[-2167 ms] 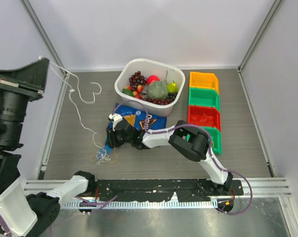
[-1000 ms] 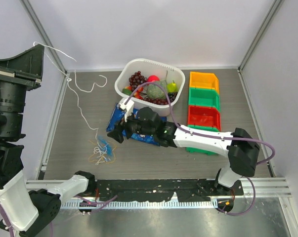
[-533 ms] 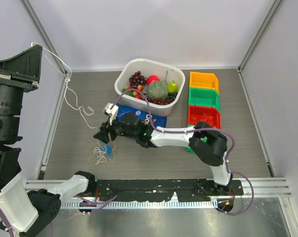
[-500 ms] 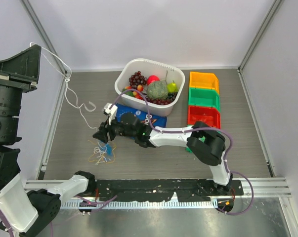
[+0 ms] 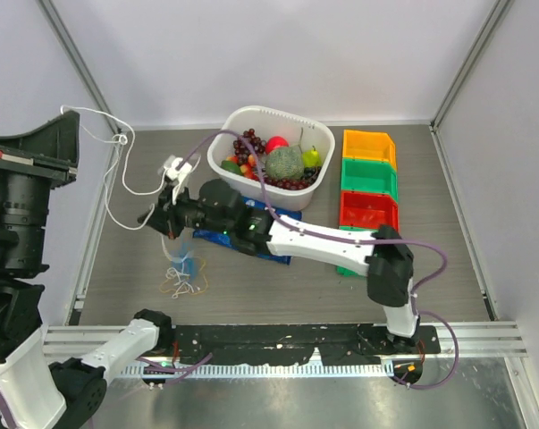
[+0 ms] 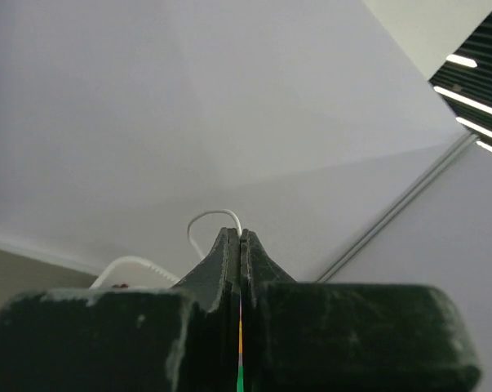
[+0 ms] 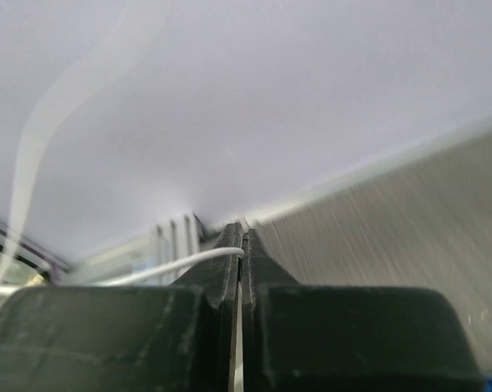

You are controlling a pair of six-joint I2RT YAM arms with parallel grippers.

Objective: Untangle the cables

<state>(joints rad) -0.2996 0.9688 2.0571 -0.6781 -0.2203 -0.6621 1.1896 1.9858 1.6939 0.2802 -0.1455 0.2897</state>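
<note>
The left gripper (image 6: 240, 238), raised high, and the right gripper (image 7: 242, 237), lower but well above the tangled bunch (image 5: 181, 277) on the table (image 5: 278, 286), each pinched the white cable (image 7: 180, 264). Separating them slowly would probably avoid tightening knots.

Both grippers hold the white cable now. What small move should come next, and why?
Probably the right gripper should lift the white cable a little, up and away from the yellow and blue bunch. Both grippers are shut on this cable, the left gripper held high with slack loops between them, and the bunch lies on the table well below the right gripper.
</note>
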